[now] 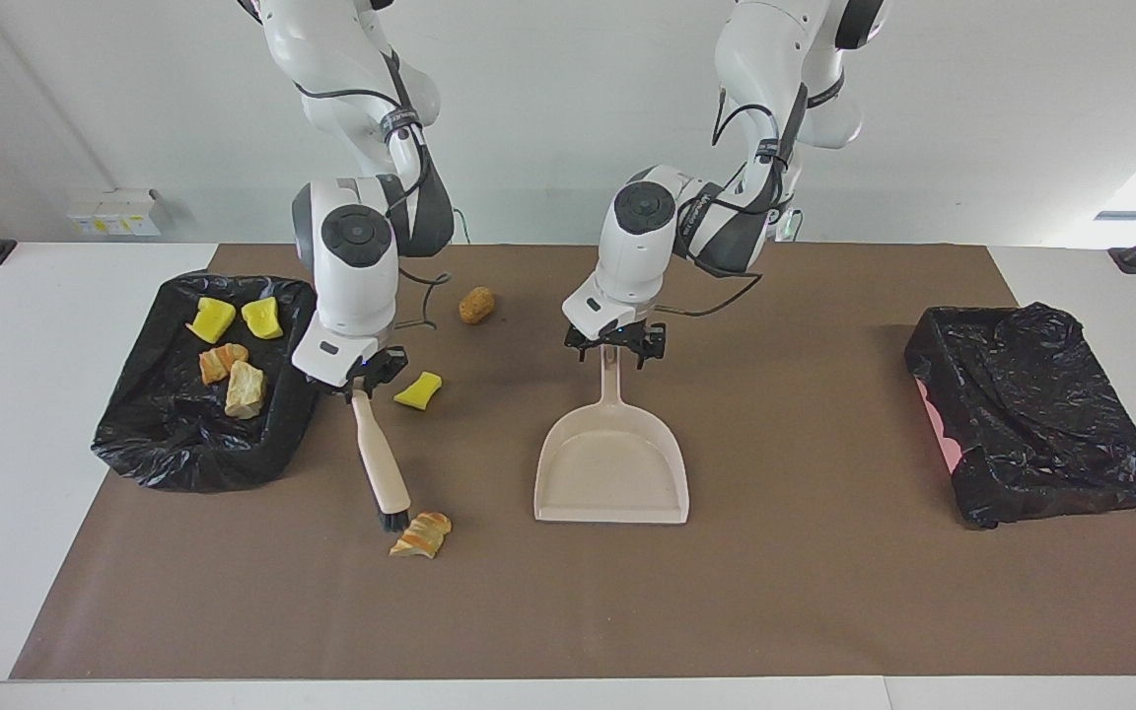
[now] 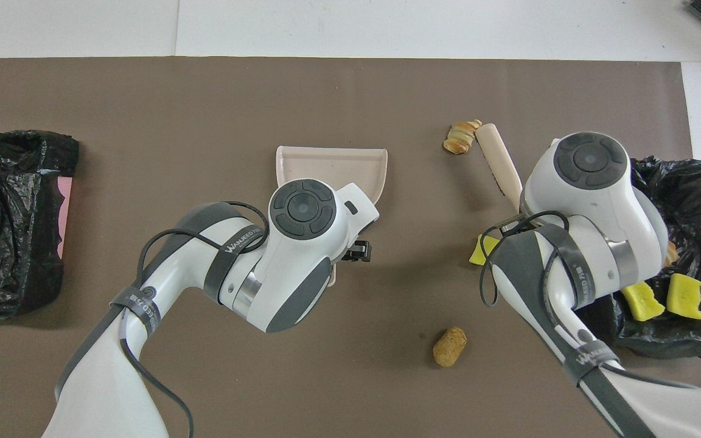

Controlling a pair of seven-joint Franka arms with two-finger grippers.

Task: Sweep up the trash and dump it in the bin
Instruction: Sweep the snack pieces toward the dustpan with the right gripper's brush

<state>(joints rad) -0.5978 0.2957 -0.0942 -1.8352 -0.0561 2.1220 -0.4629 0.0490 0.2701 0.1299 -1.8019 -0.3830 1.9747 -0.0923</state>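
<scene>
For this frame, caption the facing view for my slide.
Right gripper holds brush beside striped chunk; left gripper is open above dustpan.

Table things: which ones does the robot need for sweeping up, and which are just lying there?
For the job: brush in the right hand, dustpan under the open left hand, three loose trash chunks, bin holding four chunks.
Lying about: other bin, white box.

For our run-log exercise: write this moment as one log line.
left gripper: open above dustpan | right gripper: holds brush | bristles beside orange-striped chunk
</scene>
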